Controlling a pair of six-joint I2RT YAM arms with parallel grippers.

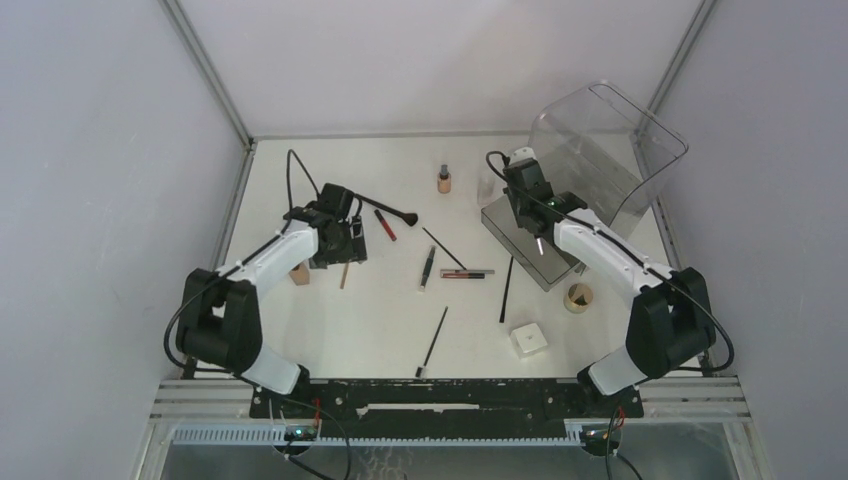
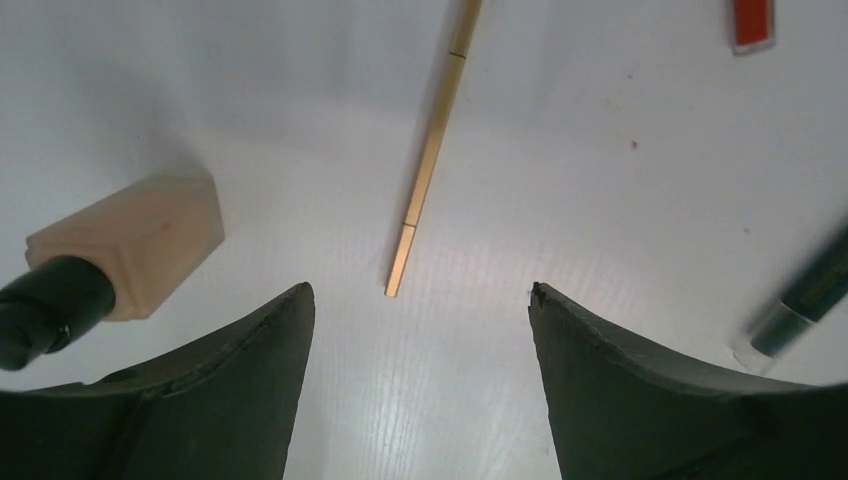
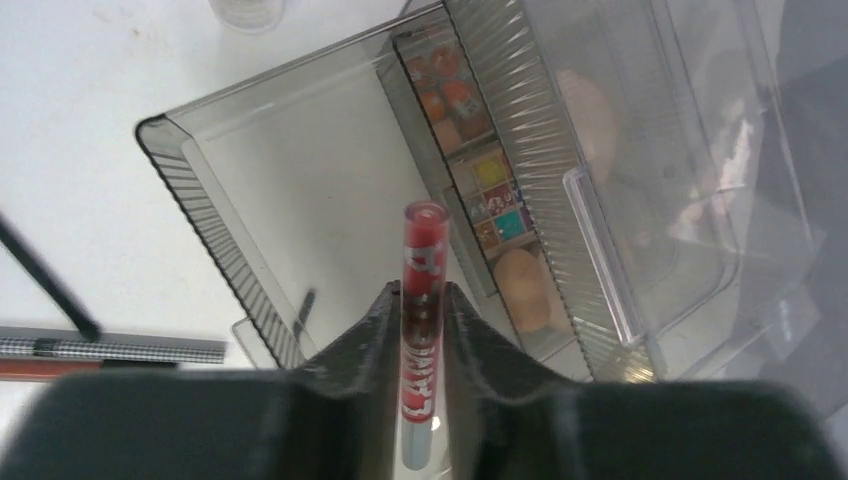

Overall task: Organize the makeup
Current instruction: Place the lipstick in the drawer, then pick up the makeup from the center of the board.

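Two poses: left arm (image 1: 270, 255) outstretched, jaws wide, empty; right arm (image 1: 600, 245) outstretched, jaws tight around red tube (image 3: 422, 290).

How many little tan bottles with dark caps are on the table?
2: an upright bottle at the far middle of the table, and a second bottle beside the left gripper. More may be hidden.

White lettering on red tube (image 3: 424, 245) — illegible
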